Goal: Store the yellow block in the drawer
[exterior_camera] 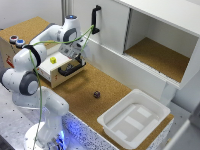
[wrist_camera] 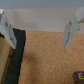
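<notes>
White plastic tub (exterior_camera: pixel 134 119) sat at lower right. At left centre, the tiny bright yellow block (exterior_camera: pixel 53 60) lay inside the pale wooden drawer (exterior_camera: pixel 47 73), gripper (exterior_camera: pixel 78 59) beside it, jaws spread, grasping nothing.

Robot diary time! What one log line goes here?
yellow block: in open drawer | gripper: open, empty, by drawer's handle | small dark object: on cork counter

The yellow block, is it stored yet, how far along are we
Done: the yellow block already lies inside the open drawer. In hand: the gripper, jaws open and empty in the wrist view, sits by the handle. Left: pushing the drawer shut.
</notes>
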